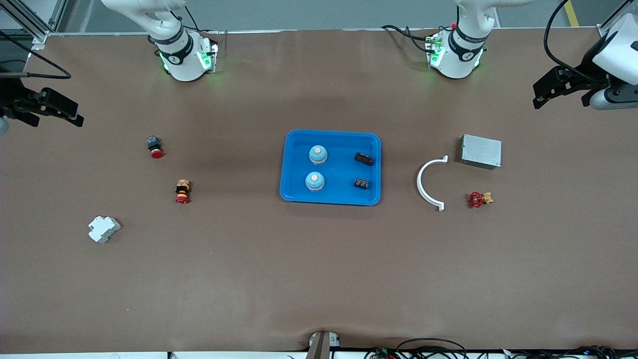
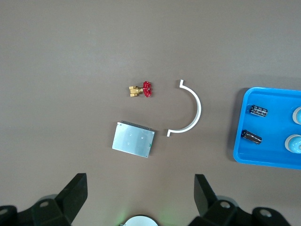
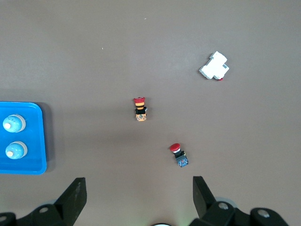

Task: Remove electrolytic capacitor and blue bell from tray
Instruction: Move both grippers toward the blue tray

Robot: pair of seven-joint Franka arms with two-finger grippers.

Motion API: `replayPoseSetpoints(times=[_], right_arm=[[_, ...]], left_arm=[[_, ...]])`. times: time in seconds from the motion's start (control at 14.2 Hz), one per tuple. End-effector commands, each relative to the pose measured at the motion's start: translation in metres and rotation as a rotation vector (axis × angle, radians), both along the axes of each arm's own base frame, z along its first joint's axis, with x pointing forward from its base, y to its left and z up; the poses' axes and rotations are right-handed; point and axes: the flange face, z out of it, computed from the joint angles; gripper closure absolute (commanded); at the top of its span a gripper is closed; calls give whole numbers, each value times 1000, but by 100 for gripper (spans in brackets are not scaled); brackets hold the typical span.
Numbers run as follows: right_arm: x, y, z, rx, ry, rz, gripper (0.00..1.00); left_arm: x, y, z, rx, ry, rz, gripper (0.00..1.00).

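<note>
Two bells (image 1: 317,154) and two capacitors (image 1: 364,159) are lying inside the blue tray (image 1: 294,192) at the middle of the surface, the bells toward the right arm's end. The left pincer (image 1: 541,97) and right pincer (image 1: 75,117) are both hanging open and seemingly empty over the surface's ends, waiting.

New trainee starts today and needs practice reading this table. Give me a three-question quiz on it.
1. True or false: the blue tray holds two bells and two capacitors.
2. What lies between the tray and the red valve? A) white curved bracket B) grey box
3. Fill in: both end effectors, left and right, are ____.

Key: 1 true; 2 A; 3 open.
</note>
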Motion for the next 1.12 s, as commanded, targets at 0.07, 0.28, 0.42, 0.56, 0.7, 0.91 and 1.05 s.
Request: replayPoseSetpoints(times=[0.07,0.28,0.42,0.56,0.7,0.91,1.05], right_arm=[[-4,2,1,11,5,-10,0],[-5,2,-2,15,13,-13,0],[-9,10,-15,66,42,-85,0],[-15,26,-29,69,48,-125,0],[-26,50,-48,67,37,-175,0],[-43,102,-78,60,25,-251,0],[-51,144,-89,45,43,-315,0]], left_arm=[[1,0,4,21,6,-12,0],[2,0,2,22,8,-7,0],[9,2,-5,21,22,-11,0],[16,-2,-24,9,68,-9,0],[18,-6,-55,14,159,20,0],[12,-34,-102,40,219,113,0],[5,-66,-132,74,215,240,0]])
